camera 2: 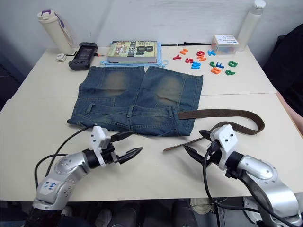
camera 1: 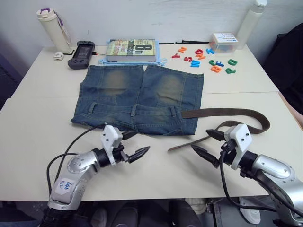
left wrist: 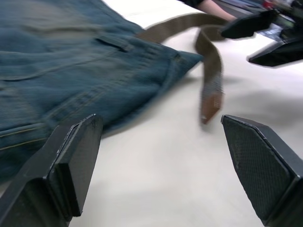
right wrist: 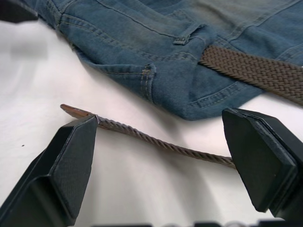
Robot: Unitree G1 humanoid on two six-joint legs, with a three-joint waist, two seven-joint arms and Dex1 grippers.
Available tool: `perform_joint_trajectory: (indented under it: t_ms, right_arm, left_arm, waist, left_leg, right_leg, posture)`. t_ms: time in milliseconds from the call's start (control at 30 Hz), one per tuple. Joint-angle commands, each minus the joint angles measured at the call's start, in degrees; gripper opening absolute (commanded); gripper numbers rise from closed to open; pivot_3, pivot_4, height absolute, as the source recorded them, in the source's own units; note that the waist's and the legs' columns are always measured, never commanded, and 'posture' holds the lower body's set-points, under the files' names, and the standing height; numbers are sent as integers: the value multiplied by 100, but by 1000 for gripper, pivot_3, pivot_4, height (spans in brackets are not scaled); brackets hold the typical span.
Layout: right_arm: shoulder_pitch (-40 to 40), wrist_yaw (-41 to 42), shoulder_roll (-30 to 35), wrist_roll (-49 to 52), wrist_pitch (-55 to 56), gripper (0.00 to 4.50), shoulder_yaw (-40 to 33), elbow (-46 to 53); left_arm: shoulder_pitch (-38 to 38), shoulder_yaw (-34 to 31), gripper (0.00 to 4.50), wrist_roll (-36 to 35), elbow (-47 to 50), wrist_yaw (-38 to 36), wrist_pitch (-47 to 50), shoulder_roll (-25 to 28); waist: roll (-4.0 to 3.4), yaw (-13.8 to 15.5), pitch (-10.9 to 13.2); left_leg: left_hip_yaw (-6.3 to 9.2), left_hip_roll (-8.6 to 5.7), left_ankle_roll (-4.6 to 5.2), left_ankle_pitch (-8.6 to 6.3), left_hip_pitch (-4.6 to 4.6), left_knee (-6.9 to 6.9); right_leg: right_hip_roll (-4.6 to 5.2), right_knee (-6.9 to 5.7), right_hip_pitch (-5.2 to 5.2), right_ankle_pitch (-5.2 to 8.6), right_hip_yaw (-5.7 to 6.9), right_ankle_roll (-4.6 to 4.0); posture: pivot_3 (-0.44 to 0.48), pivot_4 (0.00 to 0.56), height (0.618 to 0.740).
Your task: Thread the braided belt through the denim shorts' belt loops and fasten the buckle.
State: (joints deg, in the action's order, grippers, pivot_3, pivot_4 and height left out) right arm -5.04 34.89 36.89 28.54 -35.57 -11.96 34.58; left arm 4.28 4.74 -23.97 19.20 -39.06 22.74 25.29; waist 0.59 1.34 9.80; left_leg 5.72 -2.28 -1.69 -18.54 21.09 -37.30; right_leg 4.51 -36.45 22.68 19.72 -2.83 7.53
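Denim shorts (camera 1: pixel 142 97) flat mid-table, faded yellowish patches on both legs, waistband toward robot. Braided belt (camera 1: pixel 227 113), dark-brown woven, exits the waistband at 3 o'clock, loops back, tan tip (camera 1: pixel 176 148) on the table. Right gripper (camera 1: pixel 207 143) fingers spread, empty, tip just at its 9 o'clock. Left gripper (camera 1: pixel 134 144) also spread, empty, shorts' waistband at its 12 o'clock. Matte black ribbed finger pads (right wrist: pixel 75 165).

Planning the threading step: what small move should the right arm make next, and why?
Probably draw the open right pincer back from the braided belt, so the left gripper can go to the tip. Its strap lies free on the table between that pincer's fingers, near the tan tip, while the far end already sits in a belt loop.
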Motion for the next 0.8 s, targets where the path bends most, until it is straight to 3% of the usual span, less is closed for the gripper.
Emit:
perform_joint_trajectory:
  t_ms: [33,367,800]
  right_arm:
    - [-275,-126,54,156,-111,4500,-399,510]
    - [-1202,-595,-142,352,-385,4500,-1143,1340]
    - [-1621,-1084,-400,403,-385,4500,-1200,1780]
  left_arm:
    - [266,368,4408,228,-163,-164,-186,-109]
    - [1327,1372,4408,1211,-1347,-105,-181,-490]
    - [2087,1988,4408,2259,-2784,-150,-956,-950]
  waist:
    - [0,0,0]
    - [-2,5,1]
    - [-1,32,-1]
  left_leg:
    - [0,0,0,0,1,0]
    - [-5,-3,5,2,-3,-2]
    - [-1,-18,21,14,-12,-10]
  right_leg:
    - [0,0,0,0,0,0]
    - [-5,-8,-1,-2,-2,5]
    - [1,-4,-21,-15,-8,27]
  posture:
    - [0,150,740]
    - [0,150,740]
    - [0,150,740]
